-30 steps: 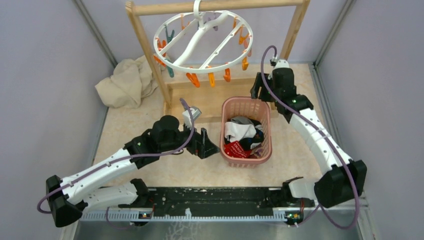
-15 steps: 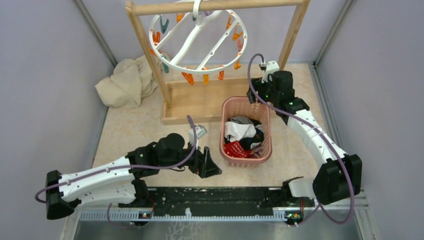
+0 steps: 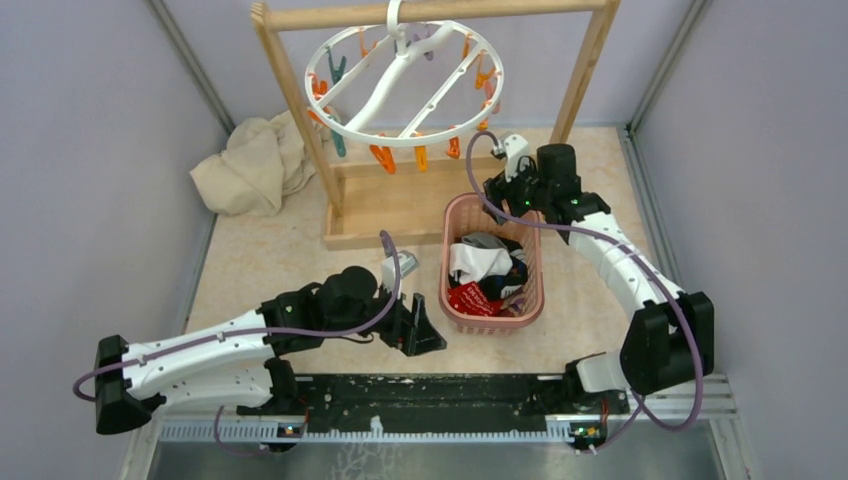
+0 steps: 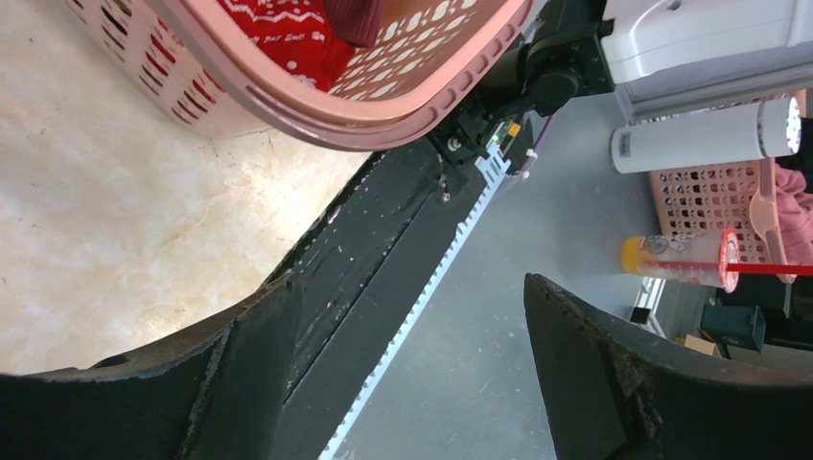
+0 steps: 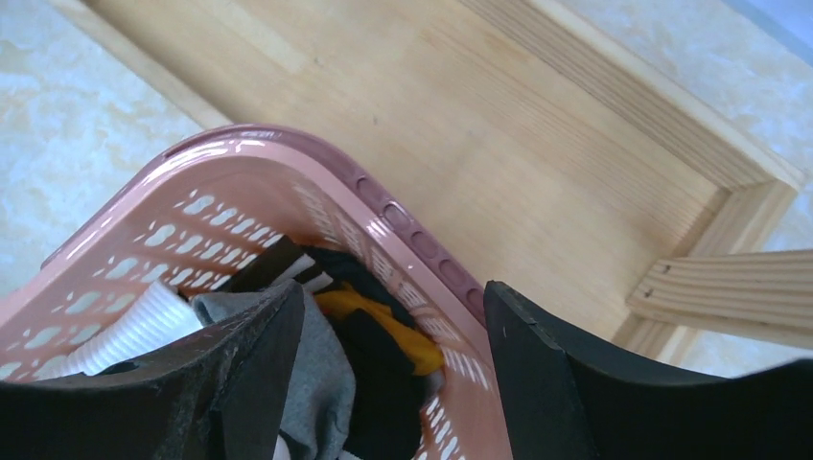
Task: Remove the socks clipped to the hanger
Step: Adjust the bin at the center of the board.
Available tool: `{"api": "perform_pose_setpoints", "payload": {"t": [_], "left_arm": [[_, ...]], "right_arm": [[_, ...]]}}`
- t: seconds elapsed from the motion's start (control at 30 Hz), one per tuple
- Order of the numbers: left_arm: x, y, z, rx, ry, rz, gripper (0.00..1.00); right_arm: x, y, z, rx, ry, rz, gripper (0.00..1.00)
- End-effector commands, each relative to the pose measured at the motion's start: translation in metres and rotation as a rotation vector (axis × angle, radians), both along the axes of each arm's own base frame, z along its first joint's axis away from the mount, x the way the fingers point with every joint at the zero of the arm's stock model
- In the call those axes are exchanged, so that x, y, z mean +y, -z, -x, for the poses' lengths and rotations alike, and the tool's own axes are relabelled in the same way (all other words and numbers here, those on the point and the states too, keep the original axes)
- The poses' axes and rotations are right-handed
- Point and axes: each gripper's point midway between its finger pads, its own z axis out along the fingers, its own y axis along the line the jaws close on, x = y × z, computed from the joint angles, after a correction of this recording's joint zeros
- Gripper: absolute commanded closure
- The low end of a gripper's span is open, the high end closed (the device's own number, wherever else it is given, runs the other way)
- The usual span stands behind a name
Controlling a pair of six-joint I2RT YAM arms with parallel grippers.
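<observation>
The white round hanger (image 3: 405, 85) hangs by its hook from the wooden rack bar, with orange, teal and purple clips dangling; no sock hangs from them. The socks (image 3: 487, 272) lie heaped in the pink basket (image 3: 450, 225): red patterned, white, grey, black. In the right wrist view a grey sock (image 5: 321, 369), a black one and a mustard one (image 5: 383, 326) show inside the basket rim (image 5: 383, 206). My right gripper (image 3: 497, 190) is open and empty over the basket's far rim. My left gripper (image 3: 425, 335) is open and empty, raised beside the basket's near left corner.
The wooden rack (image 3: 420, 200) with its base tray stands behind the basket. A crumpled beige cloth (image 3: 250, 165) lies at the back left. The black rail (image 3: 430, 395) runs along the near edge. Grey walls close in both sides.
The right gripper has moved left and down over the basket's far rim. The left arm has pulled back towards the near edge. The hanger has swung and tilted back.
</observation>
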Motion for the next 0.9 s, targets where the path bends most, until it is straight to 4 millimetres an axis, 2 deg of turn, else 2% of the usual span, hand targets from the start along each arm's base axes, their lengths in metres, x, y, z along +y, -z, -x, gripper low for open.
{"api": "perform_pose_setpoints", "payload": {"t": [0.0,0.17,0.27,0.47,0.57,0.67,0.87], "left_arm": [[-0.004,-0.027,-0.001,-0.029,0.001,0.039,0.11],[-0.006,-0.030,0.000,-0.028,0.004,0.041,0.11],[-0.009,-0.029,0.001,-0.024,0.008,0.038,0.11],[-0.014,-0.030,0.002,-0.029,0.016,0.031,0.12],[-0.014,-0.031,0.002,-0.032,0.014,0.030,0.12],[-0.011,-0.031,-0.001,-0.043,0.002,0.018,0.12],[0.013,-0.026,-0.019,-0.115,-0.109,-0.044,0.10]], "right_arm": [[0.014,-0.022,-0.002,-0.069,-0.133,0.006,0.30],[0.001,0.001,-0.020,-0.021,-0.081,0.106,0.31],[-0.005,0.004,-0.029,-0.029,-0.052,0.142,0.31],[-0.005,0.013,-0.039,-0.012,-0.046,0.183,0.31],[-0.004,0.018,-0.038,0.003,-0.034,0.203,0.38],[-0.002,0.016,-0.035,-0.016,-0.005,0.206,0.50],[0.008,0.022,-0.017,0.018,0.026,0.208,0.70]]}}
